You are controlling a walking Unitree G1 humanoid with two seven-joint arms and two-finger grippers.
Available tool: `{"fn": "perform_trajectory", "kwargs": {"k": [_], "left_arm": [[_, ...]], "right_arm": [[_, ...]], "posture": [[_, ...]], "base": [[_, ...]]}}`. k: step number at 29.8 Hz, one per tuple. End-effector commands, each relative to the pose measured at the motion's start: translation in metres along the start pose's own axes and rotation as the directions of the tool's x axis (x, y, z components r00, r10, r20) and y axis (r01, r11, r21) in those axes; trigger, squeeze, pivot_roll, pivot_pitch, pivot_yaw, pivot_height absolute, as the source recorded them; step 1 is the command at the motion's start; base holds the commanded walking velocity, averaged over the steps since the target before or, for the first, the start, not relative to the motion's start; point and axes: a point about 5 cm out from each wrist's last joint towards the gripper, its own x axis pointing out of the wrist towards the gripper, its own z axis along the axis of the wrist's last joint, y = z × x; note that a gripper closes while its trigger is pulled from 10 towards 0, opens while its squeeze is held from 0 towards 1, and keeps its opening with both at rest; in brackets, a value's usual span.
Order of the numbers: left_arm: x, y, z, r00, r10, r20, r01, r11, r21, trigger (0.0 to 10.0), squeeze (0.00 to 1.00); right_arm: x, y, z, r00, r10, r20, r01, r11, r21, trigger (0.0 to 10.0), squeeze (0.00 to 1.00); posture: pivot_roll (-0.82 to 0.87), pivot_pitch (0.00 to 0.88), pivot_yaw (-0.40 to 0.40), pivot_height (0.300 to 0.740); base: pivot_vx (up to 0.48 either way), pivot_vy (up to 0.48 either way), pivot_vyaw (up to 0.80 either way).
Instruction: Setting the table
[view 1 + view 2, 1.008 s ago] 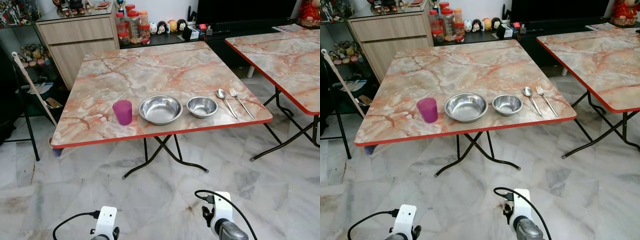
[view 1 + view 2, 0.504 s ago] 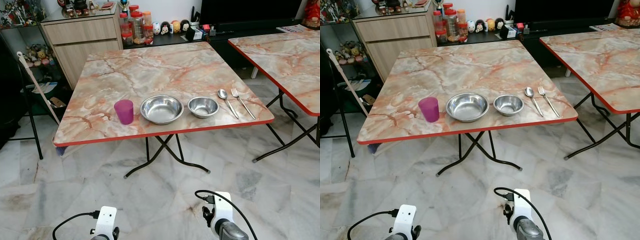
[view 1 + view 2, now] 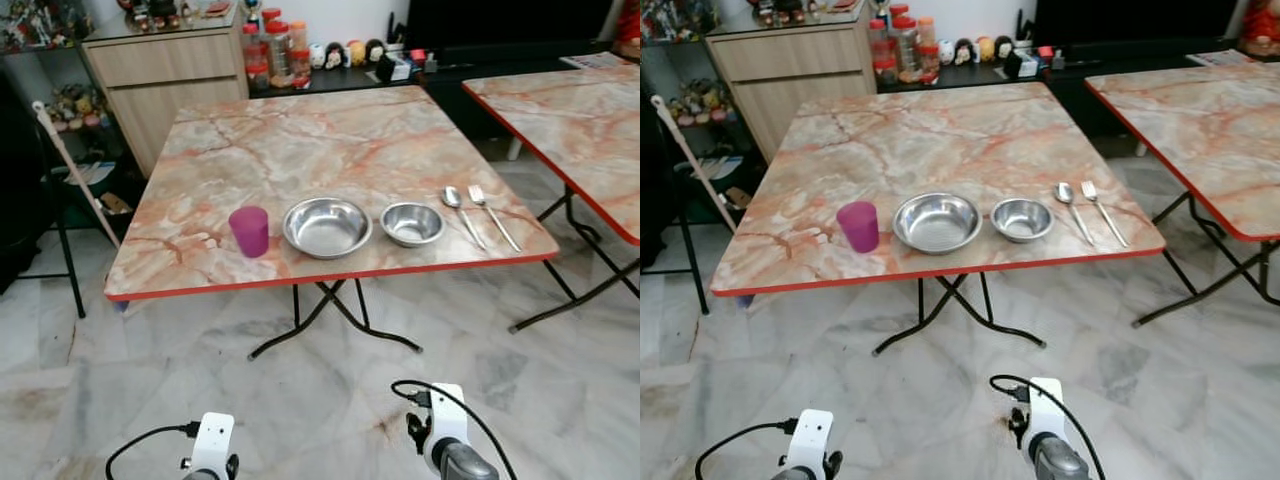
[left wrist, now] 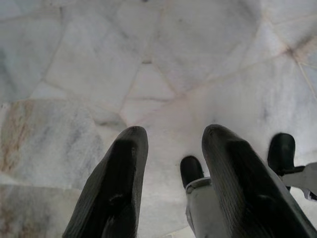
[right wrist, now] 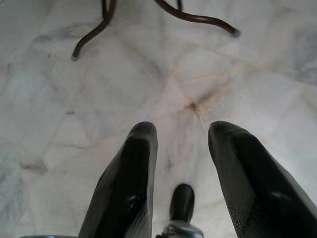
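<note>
Purple cup (image 3: 249, 230), two steel bowls (image 3: 327, 226), spoon (image 3: 461, 209) and fork (image 3: 492, 214) line the marble table (image 3: 300, 140); both grippers (image 4: 171, 148) (image 5: 181, 144) hang apart, empty

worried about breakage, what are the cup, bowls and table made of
Purple cup: likely plastic, translucent, matte. Large bowl and small bowl: steel by the look, shiny and reflective. Table: glossy marble-pattern top, probably laminate, with a red edge.

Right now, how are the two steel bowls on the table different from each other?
The large bowl is wider and shallower; the small bowl is narrower and deeper. The large bowl sits beside the purple cup; the small bowl sits nearer the spoon. Both are shiny steel, upright and empty.
</note>
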Motion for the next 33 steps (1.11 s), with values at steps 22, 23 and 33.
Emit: {"fn": "perform_trajectory", "kwargs": {"k": [22, 23, 33], "left_arm": [[-0.001, 0.004, -0.004, 1.0, 0.011, -0.023, -0.011, 1.0, 0.0, 10.0, 0.0], [-0.001, 0.004, -0.004, 1.0, 0.012, -0.023, -0.011, 1.0, 0.001, 10.0, 0.0], [-0.007, 0.031, 0.002, 0.983, 0.129, 0.132, -0.123, 0.991, -0.048, 10.0, 0.0]], "right_arm": [[0.001, 0.004, 0.0, 1.0, 0.01, -0.007, -0.01, 1.0, -0.016, 10.0, 0.0], [0.001, 0.004, 0.0, 1.0, 0.01, -0.007, -0.01, 1.0, -0.016, 10.0, 0.0], [-0.001, 0.001, -0.007, 1.0, 0.012, -0.026, -0.013, 0.999, -0.033, 10.0, 0.0]], "posture": [[0.08, 0.0, 0.026, 0.74], [0.08, 0.0, 0.026, 0.74], [0.1, 0.0, 0.021, 0.74]], "base": [[0.341, 0.0, 0.0], [0.292, 0.0, 0.0], [0.0, 0.0, 0.0]]}}
